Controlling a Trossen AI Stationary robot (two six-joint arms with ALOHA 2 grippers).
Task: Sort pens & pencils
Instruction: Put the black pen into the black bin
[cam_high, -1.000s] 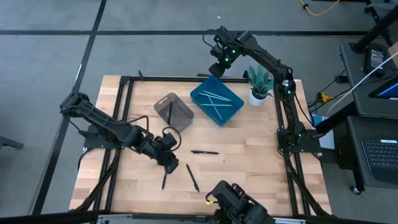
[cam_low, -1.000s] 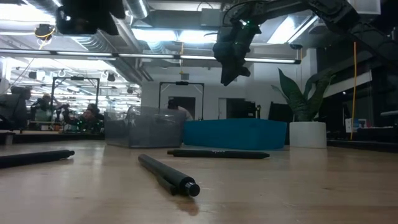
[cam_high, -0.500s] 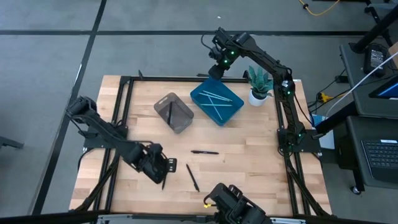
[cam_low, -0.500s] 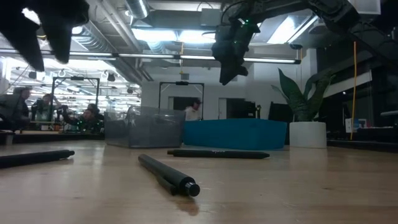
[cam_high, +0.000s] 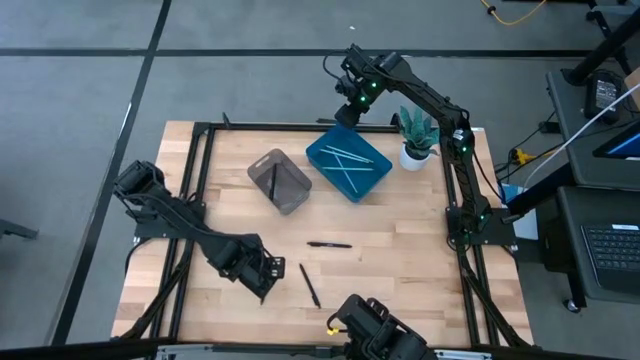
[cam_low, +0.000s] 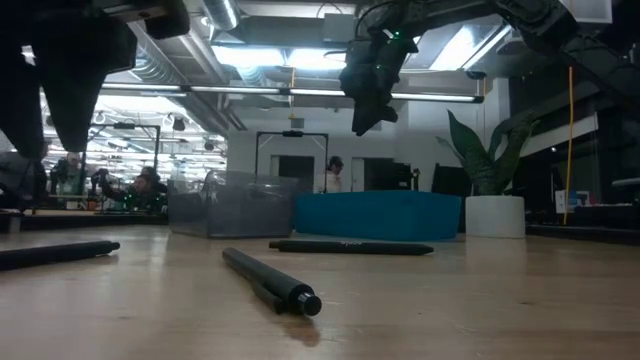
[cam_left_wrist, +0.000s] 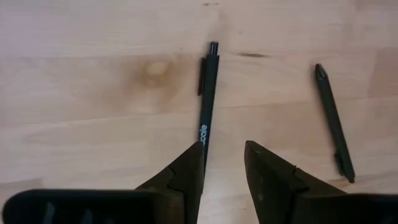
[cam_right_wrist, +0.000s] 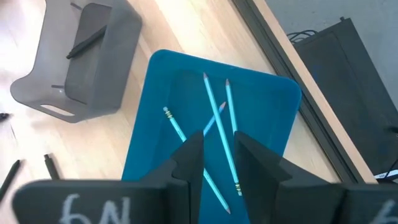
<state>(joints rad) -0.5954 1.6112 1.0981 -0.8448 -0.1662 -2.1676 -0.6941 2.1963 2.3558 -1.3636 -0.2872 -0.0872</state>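
Left tool (cam_left_wrist: 222, 163) hangs open over a black pen (cam_left_wrist: 208, 99) at the desk's (cam_high: 400, 240) 7 o'clock; right tool (cam_right_wrist: 216, 152), empty and part-open, hovers above 4 blue pencils (cam_right_wrist: 217, 134) in the blue tray (cam_high: 348, 163) at 12.

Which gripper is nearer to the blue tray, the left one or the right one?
The right. The right gripper hangs above the far edge of the blue tray; the left gripper is low near the table's front, over a black pen.
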